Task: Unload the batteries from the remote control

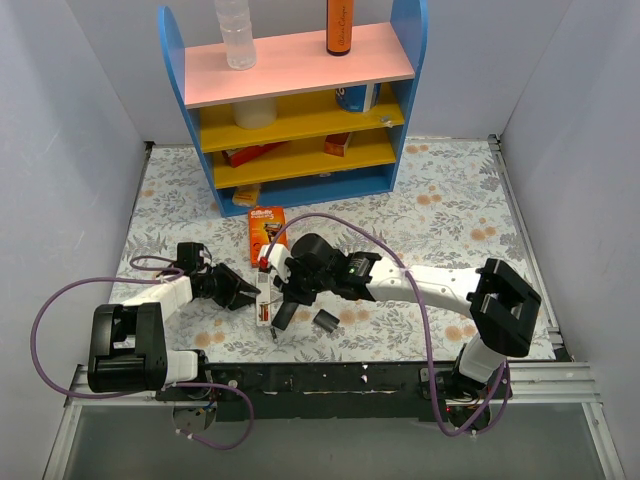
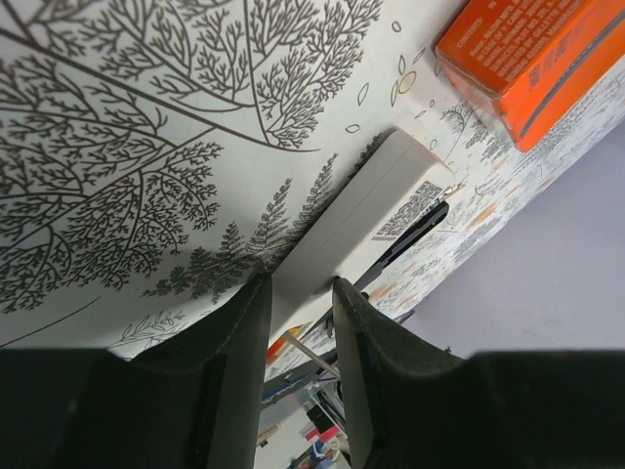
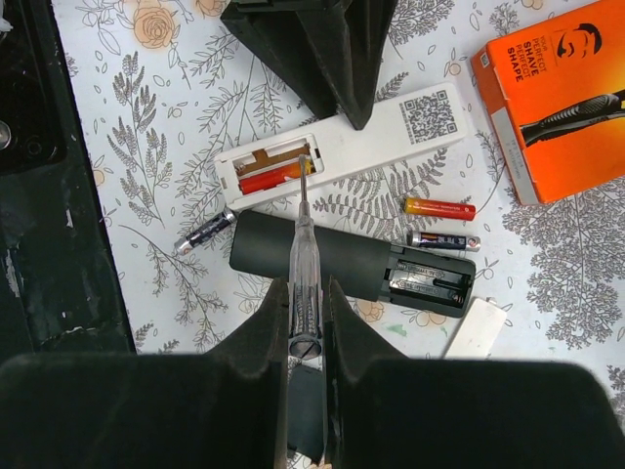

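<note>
The white remote control [image 3: 371,137] lies face down with its battery bay open. One red-orange battery [image 3: 269,178] sits in the bay, and a second [image 3: 439,207] lies loose on the table beside the remote. My left gripper [image 2: 301,283] is opening around the remote's end [image 2: 361,210], and its black fingers [image 3: 327,49] show at the top of the right wrist view. My right gripper [image 3: 305,283] is shut on a clear-handled screwdriver [image 3: 303,234]. The screwdriver's tip rests at the bay, by the battery's end.
A black remote [image 3: 352,256] with an empty bay lies under the screwdriver, with two dark batteries [image 3: 203,234] [image 3: 444,240] and a white cover [image 3: 476,328] nearby. The orange razor package [image 1: 266,226] is just beyond. A blue shelf [image 1: 300,100] stands at the back.
</note>
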Available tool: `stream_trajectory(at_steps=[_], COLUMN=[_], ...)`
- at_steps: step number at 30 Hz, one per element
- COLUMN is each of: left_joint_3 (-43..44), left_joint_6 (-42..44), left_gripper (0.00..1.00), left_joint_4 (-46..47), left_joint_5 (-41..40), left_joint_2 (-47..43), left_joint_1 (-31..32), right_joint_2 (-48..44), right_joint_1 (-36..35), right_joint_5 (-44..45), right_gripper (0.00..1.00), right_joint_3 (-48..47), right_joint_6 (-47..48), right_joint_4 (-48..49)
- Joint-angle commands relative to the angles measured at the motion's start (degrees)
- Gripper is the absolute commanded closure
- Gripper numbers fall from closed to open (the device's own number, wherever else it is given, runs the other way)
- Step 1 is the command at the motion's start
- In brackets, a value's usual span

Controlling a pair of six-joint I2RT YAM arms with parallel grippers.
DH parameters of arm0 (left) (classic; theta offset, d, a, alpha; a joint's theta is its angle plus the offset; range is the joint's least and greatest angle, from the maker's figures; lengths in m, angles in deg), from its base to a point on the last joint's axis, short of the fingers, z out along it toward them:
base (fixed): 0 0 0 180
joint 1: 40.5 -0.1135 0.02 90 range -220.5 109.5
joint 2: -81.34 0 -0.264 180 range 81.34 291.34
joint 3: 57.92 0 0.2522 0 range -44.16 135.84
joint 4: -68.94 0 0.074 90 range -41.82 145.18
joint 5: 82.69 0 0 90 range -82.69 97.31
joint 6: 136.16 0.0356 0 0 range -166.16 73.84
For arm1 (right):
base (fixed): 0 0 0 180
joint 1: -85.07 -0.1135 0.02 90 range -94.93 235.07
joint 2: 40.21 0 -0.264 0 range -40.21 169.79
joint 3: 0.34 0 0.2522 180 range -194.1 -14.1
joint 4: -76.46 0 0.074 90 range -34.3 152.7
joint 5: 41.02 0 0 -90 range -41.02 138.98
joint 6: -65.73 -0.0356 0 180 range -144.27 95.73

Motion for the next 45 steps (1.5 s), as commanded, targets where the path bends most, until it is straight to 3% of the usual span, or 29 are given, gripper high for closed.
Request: stream_trajectory(at_steps=[1, 6, 12, 19, 24, 45], left_joint_3=[1.95, 2.48, 5.46, 8.45, 9.94, 11.09], left_joint_6=[1.27, 0.65, 3.37, 6.01, 7.5, 10.58], left_gripper=[0.68, 0.67, 0.58, 0.54, 0.52, 0.48], left_joint_4=[-4.52, -6.9, -8.92, -7.79, -7.17, -9.01], left_joint_5=[-4.22, -8.0, -11.61, -8.46, -7.57, -10.29], left_joint_2=[-2.38, -6.07, -8.27, -7.22, -6.52, -5.81], left_joint_1=[0.51, 0.51, 0.51, 0.51, 0.51, 0.51], right_joint_2=[-0.57, -0.39, -2.67, -3.82, -3.82, 4.44], right_joint_1=[0.48, 0.56, 0.56, 0.83, 2.05, 3.11], right_joint_5=[1.42, 0.02, 2.56, 11.77, 13.55, 5.64], right_gripper=[0.99, 0.99, 0.99, 0.99, 0.99, 0.99], right_joint_3=[-4.04, -4.75, -4.93, -6.51, -6.07, -9.05], right_joint_6=[1.15, 1.24, -1.65, -5.96, -6.76, -7.72], right_joint_4=[-3.56, -5.15, -4.62, -5.85, -5.33, -1.46])
